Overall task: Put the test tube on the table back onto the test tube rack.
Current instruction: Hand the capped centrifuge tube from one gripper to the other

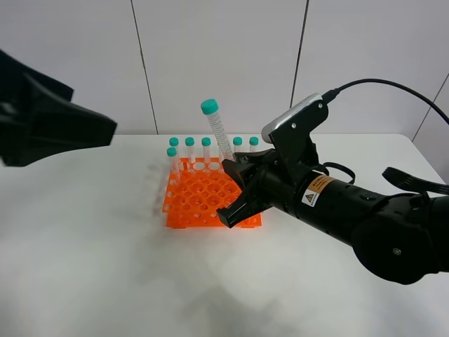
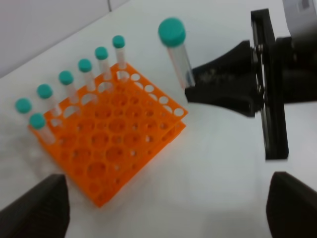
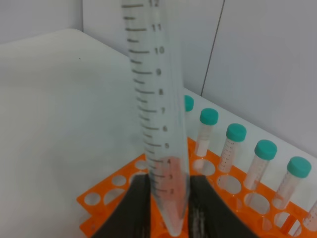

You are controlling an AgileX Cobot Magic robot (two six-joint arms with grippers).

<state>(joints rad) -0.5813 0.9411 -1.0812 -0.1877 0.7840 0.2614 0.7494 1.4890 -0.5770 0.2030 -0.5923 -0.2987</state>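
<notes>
Rack of bright orange plastic (image 1: pixel 203 196), two-tiered and pierced with a grid of round holes, sits on the large smooth white tabletop (image 1: pixel 105 246), towards its far side, and holds seven slim clear plastic tubes with teal screw caps (image 2: pixel 66 77), all upright: six stand in a line along the far edge and the seventh just in front of them at the left end. Most holes show only the tier below, and whether the seated tubes contain anything I cannot tell. The test tube of the task (image 1: pixel 219 133), of the same make, with black graduation marks printed down its clear wall and a conical tip, is off the table and in the air over the far right part of the rack, tilted so that its teal cap leans left. The black right gripper (image 3: pixel 170 203) is clenched on its lower end, one matt finger on each side; I cannot tell whether the tip has entered a hole. The left gripper (image 2: pixel 163 210) hangs on the left above the table, well apart from the rack, its dark fingers spread wide with nothing between them. Behind the table stands a pale panelled wall (image 1: pixel 210 56) with thin dark seams
</notes>
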